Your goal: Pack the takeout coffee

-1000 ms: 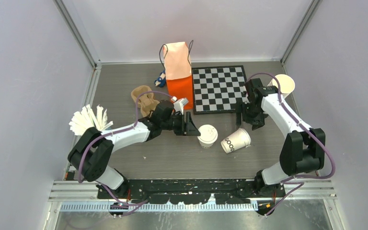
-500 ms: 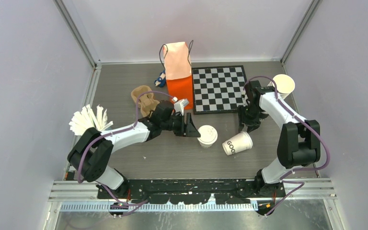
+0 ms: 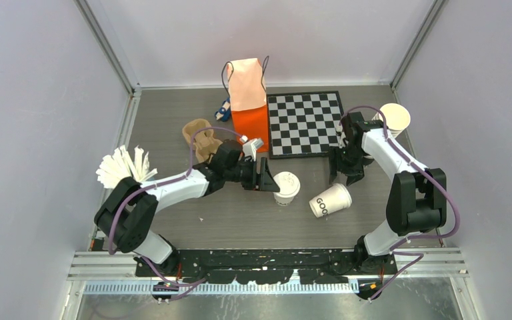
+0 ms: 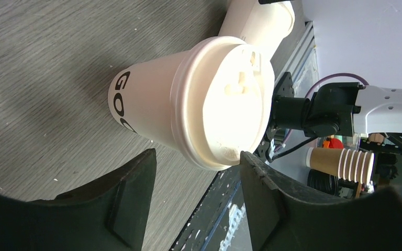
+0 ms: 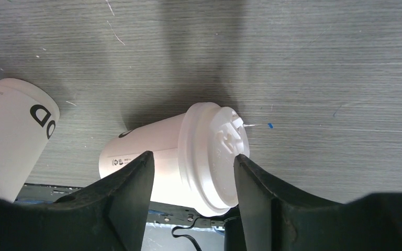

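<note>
Orange paper bag [image 3: 248,100] stands by the desk's [image 3: 240,223] far edge, against the chessboard's [image 3: 305,123] left side. Nearer, the left gripper [image 3: 269,180] is spread and empty. The takeout coffee [image 3: 287,187] stands just ahead of its fingertips, upright near the desk's middle. Just right, a lidded cup [image 3: 330,199] lies tipped. Beyond it the right gripper [image 5: 192,159] hangs spread and empty.

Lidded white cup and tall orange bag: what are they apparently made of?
Small white lidded cup: matte paper body, apparently, with printed black letters. Its white sip lid: smooth moulded plastic, faint sheen. Tall orange bag: probably paper, standing stiffly upright; dark cord handles.
</note>
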`<state>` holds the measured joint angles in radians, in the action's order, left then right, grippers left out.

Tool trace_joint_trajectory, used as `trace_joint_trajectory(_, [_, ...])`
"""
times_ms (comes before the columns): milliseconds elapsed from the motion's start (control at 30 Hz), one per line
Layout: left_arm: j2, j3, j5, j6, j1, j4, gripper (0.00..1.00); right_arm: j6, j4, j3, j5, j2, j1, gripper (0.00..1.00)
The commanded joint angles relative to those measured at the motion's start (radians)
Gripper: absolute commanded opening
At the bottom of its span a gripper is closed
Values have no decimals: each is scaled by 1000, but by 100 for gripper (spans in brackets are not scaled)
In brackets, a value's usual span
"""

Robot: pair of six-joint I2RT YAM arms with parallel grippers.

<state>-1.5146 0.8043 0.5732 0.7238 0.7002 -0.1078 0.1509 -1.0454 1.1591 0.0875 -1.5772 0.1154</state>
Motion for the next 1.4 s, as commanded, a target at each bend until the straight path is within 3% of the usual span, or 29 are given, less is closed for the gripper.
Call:
trace_joint_trajectory(0, [-2,52,19,-27,5,3,62,16,-47,42,2,28,-6,64])
trace_joint_trajectory(367, [36,73,7,-63,5,72,63,14,-85,36,31,17,-7,62])
trace_joint_trajectory(633, [59,47,-3,-67,5,71,63,1,-84,36,27,4,-9,37])
trace_joint_trajectory(900, [72,38,-7,-67,4,72,64,9,-86,36,11,83,-7,27])
trace_joint_trajectory(1133, [101,37,-18,-76,5,91,63,37,-94,82,-84,180,-8,26])
trace_joint_trajectory(1367, [149,26,-53,-85,4,105,63,32,-52,121,-366,235,88,26])
